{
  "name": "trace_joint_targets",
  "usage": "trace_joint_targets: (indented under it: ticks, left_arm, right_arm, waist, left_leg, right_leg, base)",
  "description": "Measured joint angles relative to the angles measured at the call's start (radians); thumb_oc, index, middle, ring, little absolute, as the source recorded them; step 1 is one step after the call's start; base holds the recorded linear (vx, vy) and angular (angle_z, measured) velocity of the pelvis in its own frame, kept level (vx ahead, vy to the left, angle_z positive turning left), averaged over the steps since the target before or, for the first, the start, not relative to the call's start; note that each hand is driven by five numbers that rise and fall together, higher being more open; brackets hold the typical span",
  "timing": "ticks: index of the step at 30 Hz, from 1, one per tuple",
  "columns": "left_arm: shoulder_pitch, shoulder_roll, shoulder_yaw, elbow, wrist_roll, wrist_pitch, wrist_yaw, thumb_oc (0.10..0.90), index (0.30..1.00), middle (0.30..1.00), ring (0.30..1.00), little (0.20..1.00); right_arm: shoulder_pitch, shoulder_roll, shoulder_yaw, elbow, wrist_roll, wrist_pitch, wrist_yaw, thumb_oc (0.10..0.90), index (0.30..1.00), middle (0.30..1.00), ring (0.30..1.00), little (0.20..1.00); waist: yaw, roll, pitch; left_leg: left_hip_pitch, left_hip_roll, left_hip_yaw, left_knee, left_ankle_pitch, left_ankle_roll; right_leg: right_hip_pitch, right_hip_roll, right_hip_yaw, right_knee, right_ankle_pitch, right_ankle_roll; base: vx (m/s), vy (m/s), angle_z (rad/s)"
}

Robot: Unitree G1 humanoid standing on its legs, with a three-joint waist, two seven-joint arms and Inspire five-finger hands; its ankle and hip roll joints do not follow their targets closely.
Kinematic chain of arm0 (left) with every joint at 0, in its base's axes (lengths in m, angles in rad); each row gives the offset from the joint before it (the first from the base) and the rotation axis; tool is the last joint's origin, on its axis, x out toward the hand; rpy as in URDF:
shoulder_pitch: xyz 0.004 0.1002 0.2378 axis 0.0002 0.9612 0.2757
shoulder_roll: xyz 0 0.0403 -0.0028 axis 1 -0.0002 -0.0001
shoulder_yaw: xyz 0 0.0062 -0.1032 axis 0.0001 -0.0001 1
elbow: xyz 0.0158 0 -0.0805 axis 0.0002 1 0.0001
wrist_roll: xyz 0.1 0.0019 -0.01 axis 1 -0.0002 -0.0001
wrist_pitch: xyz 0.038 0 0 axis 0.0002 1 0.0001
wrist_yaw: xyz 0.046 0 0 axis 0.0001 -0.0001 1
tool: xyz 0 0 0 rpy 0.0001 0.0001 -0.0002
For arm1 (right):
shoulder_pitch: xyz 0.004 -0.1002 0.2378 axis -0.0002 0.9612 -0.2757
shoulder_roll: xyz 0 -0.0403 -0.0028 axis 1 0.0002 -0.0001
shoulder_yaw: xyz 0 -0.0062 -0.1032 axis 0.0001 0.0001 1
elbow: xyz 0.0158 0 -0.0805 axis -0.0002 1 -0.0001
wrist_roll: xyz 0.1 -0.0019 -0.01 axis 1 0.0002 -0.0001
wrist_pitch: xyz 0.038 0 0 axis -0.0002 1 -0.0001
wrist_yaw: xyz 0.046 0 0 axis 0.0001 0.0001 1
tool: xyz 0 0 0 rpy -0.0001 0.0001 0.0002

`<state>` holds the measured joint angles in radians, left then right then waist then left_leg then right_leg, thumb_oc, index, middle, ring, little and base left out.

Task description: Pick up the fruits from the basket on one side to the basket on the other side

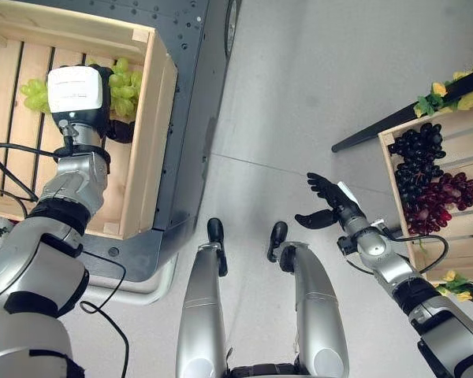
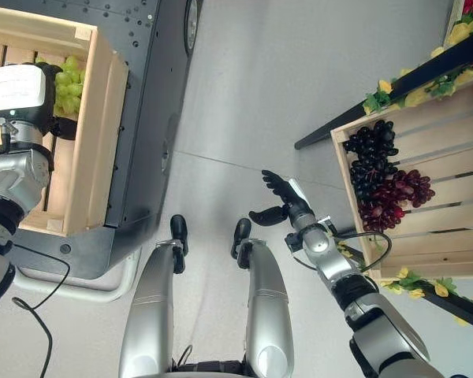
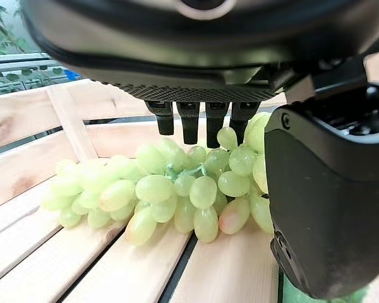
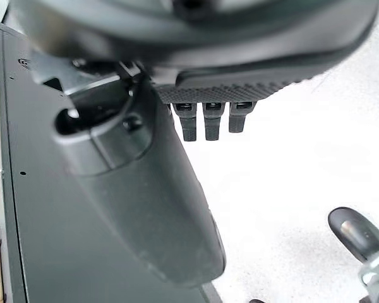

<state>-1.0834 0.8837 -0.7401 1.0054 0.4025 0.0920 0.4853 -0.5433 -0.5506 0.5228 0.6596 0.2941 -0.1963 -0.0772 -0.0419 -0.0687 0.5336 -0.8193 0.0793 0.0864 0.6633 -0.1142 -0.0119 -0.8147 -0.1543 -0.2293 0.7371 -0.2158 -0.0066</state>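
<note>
Green grapes (image 3: 177,189) lie in a bunch on the slatted floor of a pale wooden crate (image 1: 146,150) at the robot's left, which rests on a dark grey platform (image 1: 185,118). Left hand (image 1: 110,106) hangs directly over the bunch inside the crate. Its wrist view shows the fingers (image 3: 189,120) straight and pointing down just above the fruit, with the thumb (image 3: 328,202) standing apart beside the bunch, so the hand is spread and grips nothing. Whether the fingertips touch the grapes cannot be told.

Right hand (image 2: 284,201) floats over the pale grey floor (image 1: 299,94), well apart from both crates, fingers loosely extended, thumb out to the side, palm empty.

A second wooden crate (image 1: 390,169) sits at the robot's right. Inside it lie a bunch of black grapes (image 1: 414,153) and, touching it, a bunch of red grapes (image 1: 445,197). Yellow flowers with green leaves (image 1: 433,96) trim a dark rail (image 1: 363,138) beside that crate
</note>
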Motion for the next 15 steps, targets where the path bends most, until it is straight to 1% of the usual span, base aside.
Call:
trace_joint_targets:
  ticks: [4,6,11,15]
  left_arm:
    - [-0.019,0.006,0.0,0.019,0.0,0.006,-0.062,0.8,0.9,0.9,0.9,0.9]
    - [-0.036,0.01,0.0,0.022,-0.002,0.013,-0.093,0.8,0.9,0.9,0.9,0.9]
    - [-0.052,0.01,-0.002,0.025,-0.003,0.014,-0.135,0.8,0.9,0.9,0.9,0.9]
    - [-0.059,0.01,-0.002,0.025,-0.002,0.029,-0.142,0.8,0.9,0.9,0.9,0.9]
  right_arm:
    - [-0.007,-0.004,0.0,0.002,0.003,-0.001,0.006,0.8,0.9,0.9,0.9,0.9]
    - [-0.012,-0.01,0.0,0.001,0.029,-0.001,0.015,0.8,0.9,0.9,0.9,0.9]
    - [-0.012,-0.018,0.0,0.001,0.033,-0.003,0.017,0.8,0.9,0.9,0.9,0.9]
    - [-0.008,-0.022,0.0,0.001,0.037,-0.005,0.017,0.8,0.9,0.9,0.9,0.9]
  waist:
    - [-0.001,-0.002,0.0]
    - [-0.002,-0.002,0.0]
    - [-0.002,-0.003,-0.001]
    - [-0.003,-0.003,-0.001]
  left_leg:
    - [0.007,0.001,0.003,0.004,-0.003,0.001]
    - [0.006,0.001,0.003,0.006,-0.003,0.001]
    - [0.005,0.001,0.002,0.003,-0.003,0.003]
    - [0.0,0.003,0.001,0.001,-0.003,0.002]
  right_leg:
    - [0.007,-0.001,0.001,-0.001,0.0,-0.001]
    - [0.007,-0.002,0.001,0.0,0.0,0.0]
    - [0.007,-0.003,0.0,-0.004,0.0,0.0]
    - [0.004,-0.001,-0.001,-0.009,0.0,0.001]
  base:
    - [0.0,0.028,-0.02]
    - [-0.02,0.032,0.01]
    - [0.0,0.006,0.0]
    - [0.0,0.0,0.0]
